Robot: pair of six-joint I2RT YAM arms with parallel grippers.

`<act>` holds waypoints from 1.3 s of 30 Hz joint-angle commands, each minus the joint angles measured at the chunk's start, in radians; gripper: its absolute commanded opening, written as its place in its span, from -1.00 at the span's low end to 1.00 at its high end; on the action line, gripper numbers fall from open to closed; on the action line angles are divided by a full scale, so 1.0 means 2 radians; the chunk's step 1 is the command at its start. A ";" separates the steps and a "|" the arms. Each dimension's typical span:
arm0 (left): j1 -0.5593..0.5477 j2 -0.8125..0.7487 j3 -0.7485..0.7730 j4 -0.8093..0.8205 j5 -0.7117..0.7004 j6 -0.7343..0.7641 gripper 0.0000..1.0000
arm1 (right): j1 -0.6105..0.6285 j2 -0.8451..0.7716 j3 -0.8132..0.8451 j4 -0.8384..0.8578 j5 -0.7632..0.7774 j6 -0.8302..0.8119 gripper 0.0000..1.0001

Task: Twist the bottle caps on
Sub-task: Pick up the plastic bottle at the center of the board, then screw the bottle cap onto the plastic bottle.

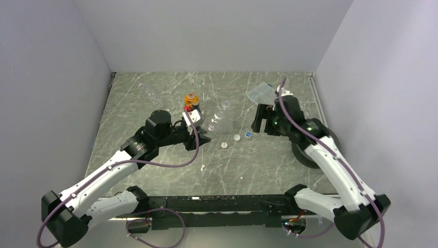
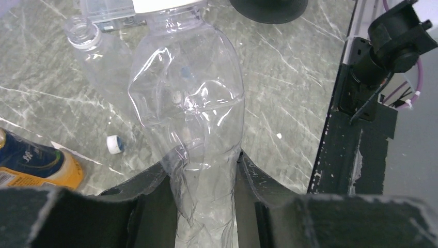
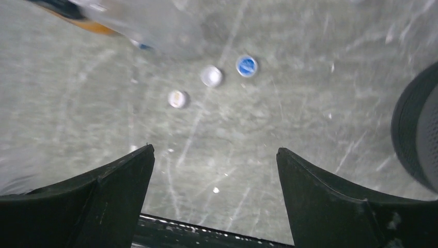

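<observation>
Crumpled clear plastic bottle (image 2: 191, 103) clamped in left end effector (image 2: 204, 165), right end effector (image 3: 214, 155) wide open, near three small round caps (image 3: 212, 76)

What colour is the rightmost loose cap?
The cap is blue-topped; best in right wrist view.

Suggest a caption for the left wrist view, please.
Left fingers pinch a crumpled clear bottle, a loose cap nearby.

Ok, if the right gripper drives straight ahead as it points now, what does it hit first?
Probably the tabletop just short of the middle white cap; the open right gripper holds nothing. Depth is unclear, so it might reach that cap first.
</observation>
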 commanded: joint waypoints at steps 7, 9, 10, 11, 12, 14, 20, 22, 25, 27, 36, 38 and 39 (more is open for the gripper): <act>0.001 -0.024 0.047 -0.040 0.082 0.085 -0.27 | -0.021 0.126 -0.091 0.104 -0.002 0.016 0.48; 0.001 -0.029 0.050 -0.042 0.090 0.097 -0.27 | -0.021 0.144 -0.089 0.112 0.008 0.016 0.42; 0.001 -0.031 0.052 -0.045 0.094 0.101 -0.27 | -0.021 0.154 -0.087 0.114 0.011 0.016 0.39; 0.001 -0.032 0.054 -0.048 0.097 0.105 -0.28 | -0.021 0.162 -0.085 0.116 0.014 0.017 0.35; 0.001 -0.033 0.055 -0.049 0.100 0.107 -0.28 | -0.021 0.171 -0.083 0.118 0.017 0.017 0.32; 0.001 -0.039 0.053 -0.046 0.103 0.110 -0.28 | -0.020 0.190 -0.078 0.123 0.022 0.016 0.25; 0.001 -0.050 0.051 -0.040 0.104 0.113 -0.29 | -0.014 0.257 -0.041 0.131 0.047 0.009 0.15; 0.001 -0.051 0.050 -0.038 0.105 0.110 -0.29 | -0.011 0.279 -0.030 0.136 0.053 0.008 0.13; 0.001 -0.050 0.049 -0.037 0.107 0.108 -0.29 | -0.009 0.309 -0.017 0.140 0.058 0.007 0.08; 0.001 -0.052 0.047 -0.037 0.106 0.106 -0.29 | -0.009 0.325 -0.014 0.145 0.058 0.006 0.04; 0.001 -0.054 0.046 -0.048 0.100 0.108 -0.29 | -0.010 0.373 -0.004 0.168 0.051 0.004 -0.04; 0.001 -0.053 0.046 -0.048 0.099 0.108 -0.29 | -0.009 0.376 -0.004 0.173 0.047 0.004 -0.05; 0.001 -0.052 0.046 -0.047 0.099 0.107 -0.29 | -0.010 0.377 -0.005 0.175 0.046 0.004 -0.05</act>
